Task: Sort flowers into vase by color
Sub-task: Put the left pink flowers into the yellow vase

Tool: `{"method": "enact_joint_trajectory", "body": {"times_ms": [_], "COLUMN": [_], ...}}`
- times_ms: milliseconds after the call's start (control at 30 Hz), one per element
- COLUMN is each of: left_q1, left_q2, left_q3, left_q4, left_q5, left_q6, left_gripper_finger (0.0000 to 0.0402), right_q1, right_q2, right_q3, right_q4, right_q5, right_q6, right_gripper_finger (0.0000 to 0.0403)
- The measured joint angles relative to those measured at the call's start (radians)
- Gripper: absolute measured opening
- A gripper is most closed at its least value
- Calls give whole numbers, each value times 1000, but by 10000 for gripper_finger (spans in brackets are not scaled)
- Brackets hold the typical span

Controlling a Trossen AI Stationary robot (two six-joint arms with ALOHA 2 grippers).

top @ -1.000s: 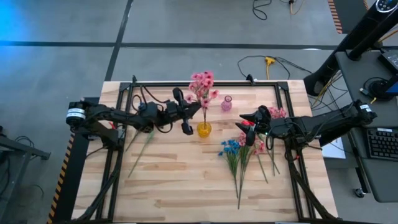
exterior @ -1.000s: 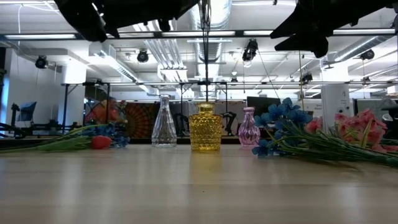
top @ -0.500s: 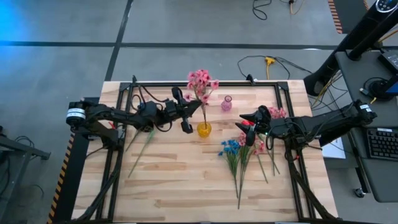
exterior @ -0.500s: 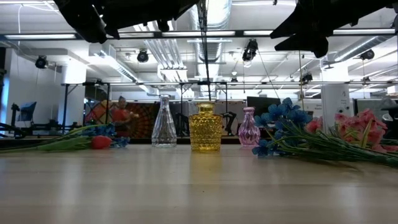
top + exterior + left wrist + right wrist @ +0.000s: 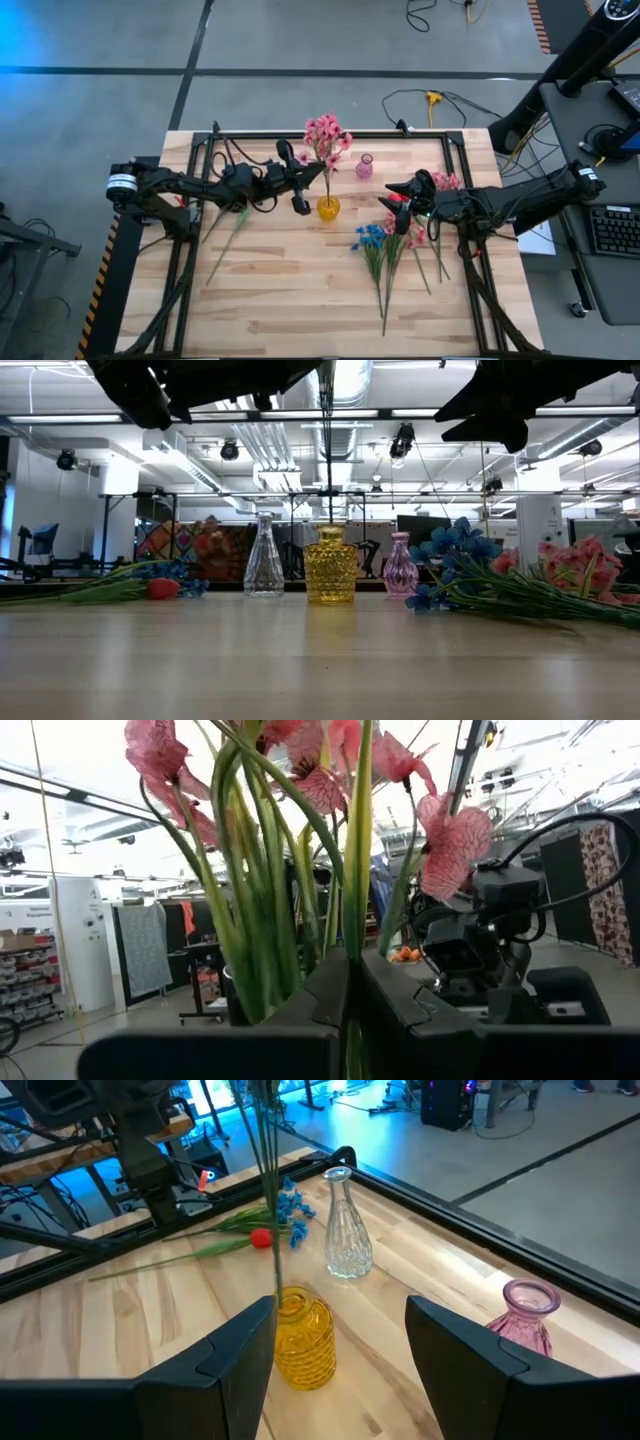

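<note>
Under and behind the left arm, a red bud and some blue blossoms point(image 5: 270, 1230) lie flat on the table point(image 5: 300, 290), not yet sorted. The clear vase point(image 5: 342, 1225) beside them stands empty.

The left claw point(image 5: 300, 180) is clamped shut on the green stems of the pink flowers point(image 5: 325, 135). The blossoms stand above it, and the stems run straight down from it into the mouth of the yellow vase point(image 5: 328, 208) directly below. So one pink bunch is partly seated but not released; whether its stem tips reach the bottom cannot be told.

The small pink vase point(image 5: 365, 166), past the yellow one, is empty.

The right claw point(image 5: 403, 212) hovers with its fingers partly open, holding nothing. Just below it lies a loose heap of blue, pink and red flowers point(image 5: 385, 245) on the table, stems pointing away from it. By this showing, most of the sorting remains.
</note>
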Motion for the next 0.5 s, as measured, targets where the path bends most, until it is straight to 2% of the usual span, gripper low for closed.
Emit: {"method": "enact_joint_trajectory", "body": {"times_ms": [500], "left_q1": [2], "left_q2": [0], "left_q3": [-65], "left_q4": [-1], "left_q5": [23], "left_q6": [-40], "left_gripper_finger": [0], "right_q1": [0], "right_q2": [0], "right_q3": [0], "right_q4": [0], "right_q5": [1], "right_q6": [0], "right_gripper_finger": [215]}}
